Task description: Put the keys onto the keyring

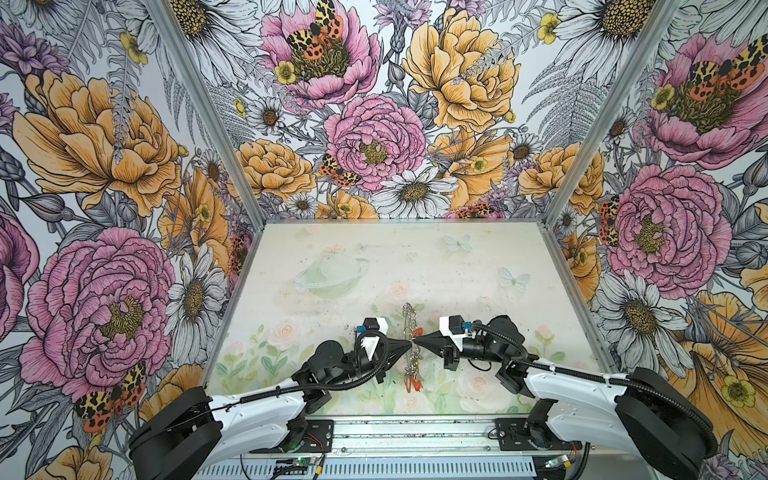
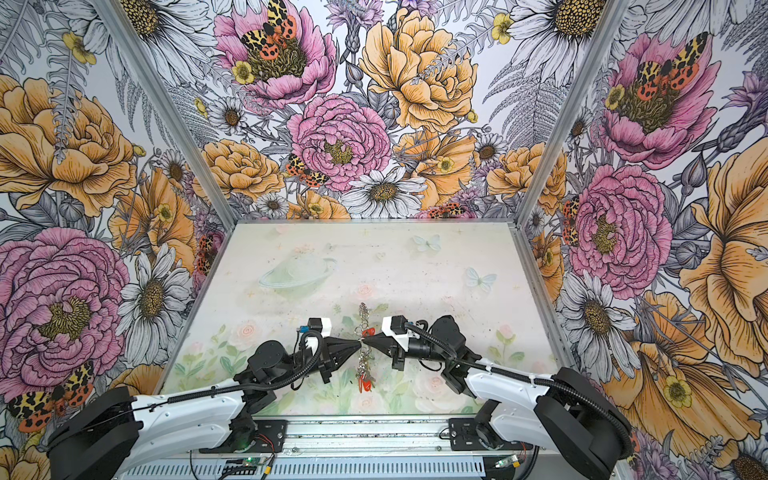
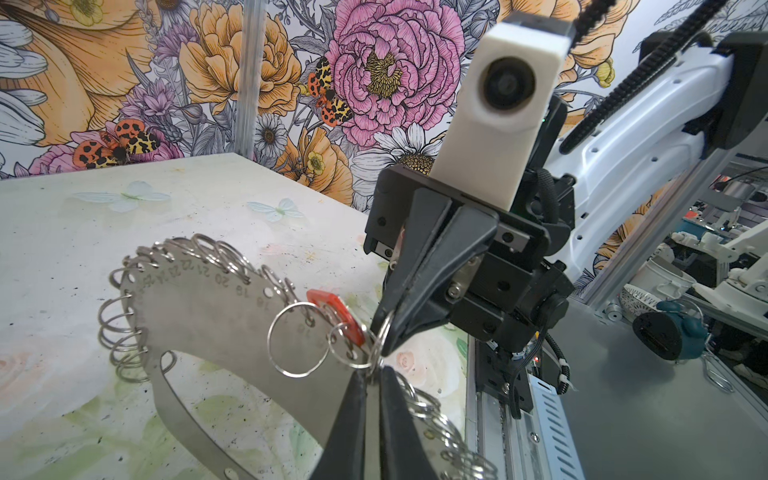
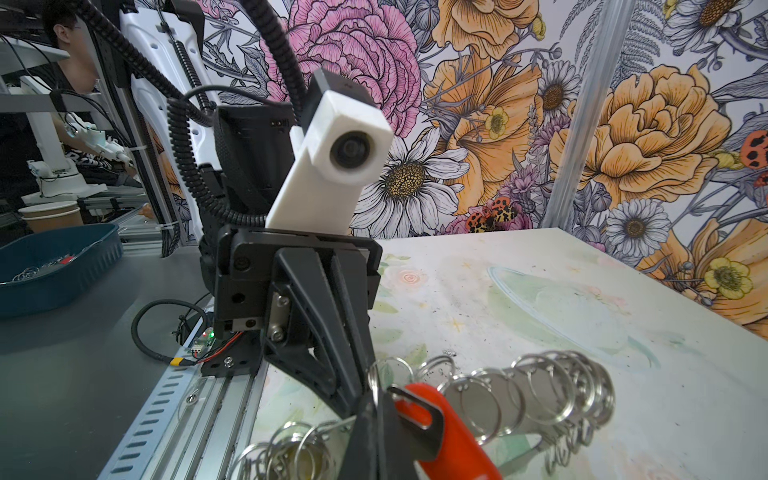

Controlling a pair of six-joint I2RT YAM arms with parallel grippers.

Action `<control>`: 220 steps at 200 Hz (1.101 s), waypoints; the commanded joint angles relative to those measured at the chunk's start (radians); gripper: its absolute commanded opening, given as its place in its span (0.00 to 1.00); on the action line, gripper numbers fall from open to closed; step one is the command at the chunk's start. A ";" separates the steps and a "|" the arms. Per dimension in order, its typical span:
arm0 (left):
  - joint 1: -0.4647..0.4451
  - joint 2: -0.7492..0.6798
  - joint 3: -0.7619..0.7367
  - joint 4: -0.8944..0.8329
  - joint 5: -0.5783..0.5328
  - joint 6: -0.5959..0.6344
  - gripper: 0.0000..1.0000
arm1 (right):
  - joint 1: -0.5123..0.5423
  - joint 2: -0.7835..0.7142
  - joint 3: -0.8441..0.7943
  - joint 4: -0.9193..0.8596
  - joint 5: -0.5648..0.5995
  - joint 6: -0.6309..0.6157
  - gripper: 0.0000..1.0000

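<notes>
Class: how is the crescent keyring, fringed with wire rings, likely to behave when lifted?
Probably stiff: the keyring holds its flat crescent shape while standing on edge. Its wire rings sit at mixed angles, so they would likely swing and rattle. The bare metal looks smooth, so it may slip in a pinch.

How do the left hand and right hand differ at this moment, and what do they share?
The left hand reaches in from the left of the keyring, the right hand from the right. The left hand pinches the band's ringed edge; the right hand pinches a wire ring beside the red tag. Both are shut, tips nearly meeting at mid-band, with the keyring held on edge.
</notes>
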 commanded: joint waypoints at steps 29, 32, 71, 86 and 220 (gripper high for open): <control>0.003 0.007 -0.009 0.082 0.073 0.062 0.12 | 0.012 0.011 0.015 0.075 -0.053 0.014 0.00; 0.003 0.008 -0.008 0.082 0.074 0.065 0.12 | 0.012 0.011 0.017 0.075 -0.054 0.014 0.00; 0.002 0.024 0.006 0.080 0.097 0.080 0.09 | 0.017 0.014 0.022 0.064 -0.055 0.009 0.00; 0.004 0.039 0.010 0.082 0.105 0.081 0.06 | 0.018 0.013 0.023 0.062 -0.052 0.009 0.00; 0.003 -0.070 0.119 -0.407 0.093 0.229 0.00 | 0.029 -0.090 0.167 -0.583 -0.029 -0.230 0.05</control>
